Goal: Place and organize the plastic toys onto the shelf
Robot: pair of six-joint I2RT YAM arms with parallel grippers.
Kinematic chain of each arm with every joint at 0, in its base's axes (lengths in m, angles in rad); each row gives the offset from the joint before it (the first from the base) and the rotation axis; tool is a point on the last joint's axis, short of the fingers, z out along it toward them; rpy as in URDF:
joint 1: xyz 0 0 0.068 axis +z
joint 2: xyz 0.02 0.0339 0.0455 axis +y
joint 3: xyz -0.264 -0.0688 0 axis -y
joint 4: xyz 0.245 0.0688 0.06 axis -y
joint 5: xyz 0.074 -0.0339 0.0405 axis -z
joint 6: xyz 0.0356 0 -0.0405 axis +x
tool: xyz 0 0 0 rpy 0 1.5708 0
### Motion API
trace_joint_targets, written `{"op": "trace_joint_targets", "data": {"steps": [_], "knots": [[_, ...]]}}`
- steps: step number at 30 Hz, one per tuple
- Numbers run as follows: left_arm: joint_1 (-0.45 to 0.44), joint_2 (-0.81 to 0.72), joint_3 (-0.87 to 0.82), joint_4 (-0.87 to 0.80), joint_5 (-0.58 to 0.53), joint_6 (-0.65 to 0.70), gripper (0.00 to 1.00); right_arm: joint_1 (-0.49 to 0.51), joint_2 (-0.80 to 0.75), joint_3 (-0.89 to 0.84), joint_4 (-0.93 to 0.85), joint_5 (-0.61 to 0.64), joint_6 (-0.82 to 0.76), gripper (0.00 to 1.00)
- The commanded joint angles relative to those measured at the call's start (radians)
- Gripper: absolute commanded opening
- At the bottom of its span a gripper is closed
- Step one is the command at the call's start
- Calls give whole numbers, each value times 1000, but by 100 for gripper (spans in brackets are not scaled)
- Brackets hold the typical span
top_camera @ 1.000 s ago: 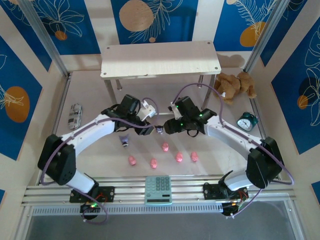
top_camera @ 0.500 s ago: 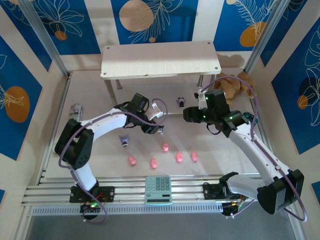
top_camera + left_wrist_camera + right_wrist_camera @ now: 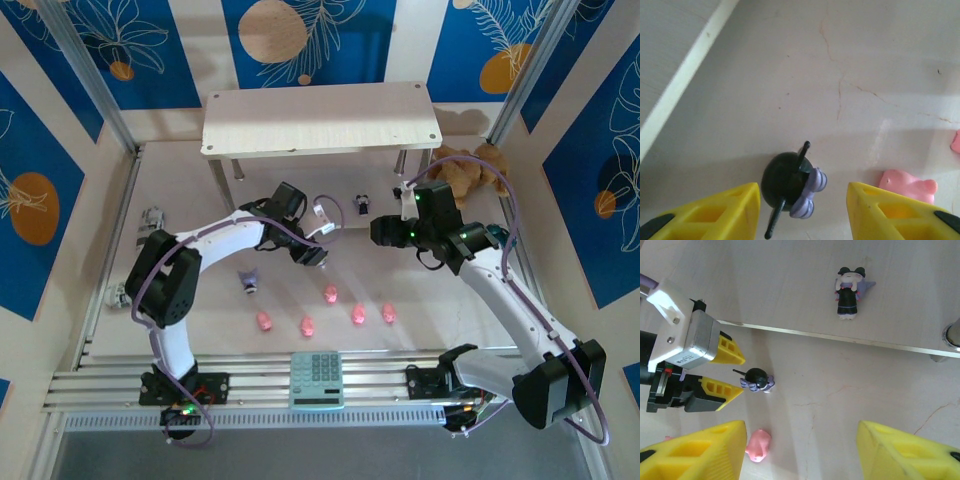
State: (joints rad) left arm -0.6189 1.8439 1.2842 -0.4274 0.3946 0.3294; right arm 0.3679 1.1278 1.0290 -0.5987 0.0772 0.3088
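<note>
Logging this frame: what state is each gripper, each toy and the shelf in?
left gripper: open, straddling dark figurine on the table, not gripping.
right gripper: open, empty.
second figurine: on the lower level of the shelf.
third figurine: on the table.
pink pigs: five, all on the table.

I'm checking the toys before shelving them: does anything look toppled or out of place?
No. The dark figurine on the table, at the left tool's open fingertips, stands upright.
</note>
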Motion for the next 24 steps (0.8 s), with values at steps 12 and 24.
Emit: {"op": "trace_joint_targets", "data": {"steps": [12,24], "knots": [[-15,57,58,-69,57,65,51,-23,-4,-30,11,-29,18,61],[-15,114,88,-84,42,85,51,-43,-3,-46,17,-35,21,61]]}}
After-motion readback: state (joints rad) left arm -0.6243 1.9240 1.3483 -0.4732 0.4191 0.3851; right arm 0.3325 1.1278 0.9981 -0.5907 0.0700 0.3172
